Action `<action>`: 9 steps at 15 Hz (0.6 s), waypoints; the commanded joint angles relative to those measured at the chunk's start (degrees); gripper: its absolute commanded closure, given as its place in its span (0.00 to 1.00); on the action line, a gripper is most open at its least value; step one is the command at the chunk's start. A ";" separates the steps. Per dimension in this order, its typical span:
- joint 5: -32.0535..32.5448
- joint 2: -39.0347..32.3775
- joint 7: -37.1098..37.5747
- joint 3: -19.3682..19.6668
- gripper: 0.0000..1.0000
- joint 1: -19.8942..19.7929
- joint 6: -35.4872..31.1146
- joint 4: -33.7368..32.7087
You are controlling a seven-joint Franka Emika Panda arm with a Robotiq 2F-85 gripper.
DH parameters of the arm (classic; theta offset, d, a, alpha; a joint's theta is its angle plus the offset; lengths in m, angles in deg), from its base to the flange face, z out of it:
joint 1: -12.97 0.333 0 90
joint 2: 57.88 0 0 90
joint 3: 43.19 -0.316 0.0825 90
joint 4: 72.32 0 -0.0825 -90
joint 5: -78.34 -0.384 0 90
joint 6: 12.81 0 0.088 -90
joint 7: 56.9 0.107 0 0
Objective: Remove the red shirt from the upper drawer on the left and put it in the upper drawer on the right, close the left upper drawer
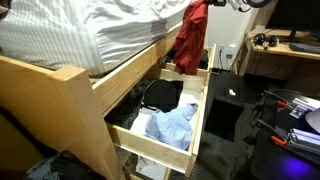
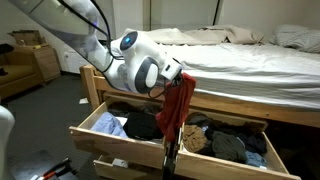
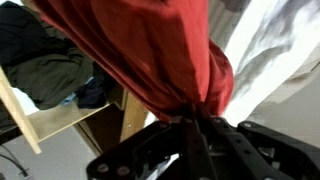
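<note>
I see the bed (image 2: 240,50) across the back, sheets rumpled, in both exterior views. Under it the drawers (image 2: 110,142) stand pulled out side by side, both holding clothes (image 2: 145,125), mostly dark with a blue piece at one end. My arm (image 2: 70,30) reaches in over them from the upper corner. The shirt (image 2: 177,110) is out of the drawers and hangs in a long red bunch in front of the bed edge, its lower end down by the drawer fronts. I think it hangs near where the two drawers meet, but the angle is poor. The gripper (image 2: 176,74) is clenched on the shirt's top, and in the wrist view the cloth gathers tight into it.
</note>
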 commanded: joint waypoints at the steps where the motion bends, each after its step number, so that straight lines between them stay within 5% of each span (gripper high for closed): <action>1: -0.39 0.43 -0.02 0.01 0.98 -9.80 1.85 2.56; 5: -1.37 4.73 -10.79 0.15 0.98 -23.44 -0.08 -0.07; 6: -4.67 5.97 -17.58 -4.22 0.98 -30.53 -0.43 -1.13; 7: -4.98 7.56 -21.26 -0.56 0.98 -30.33 -1.74 -2.58; 9: -6.92 11.60 -28.45 -0.90 0.98 -33.12 -0.67 -9.42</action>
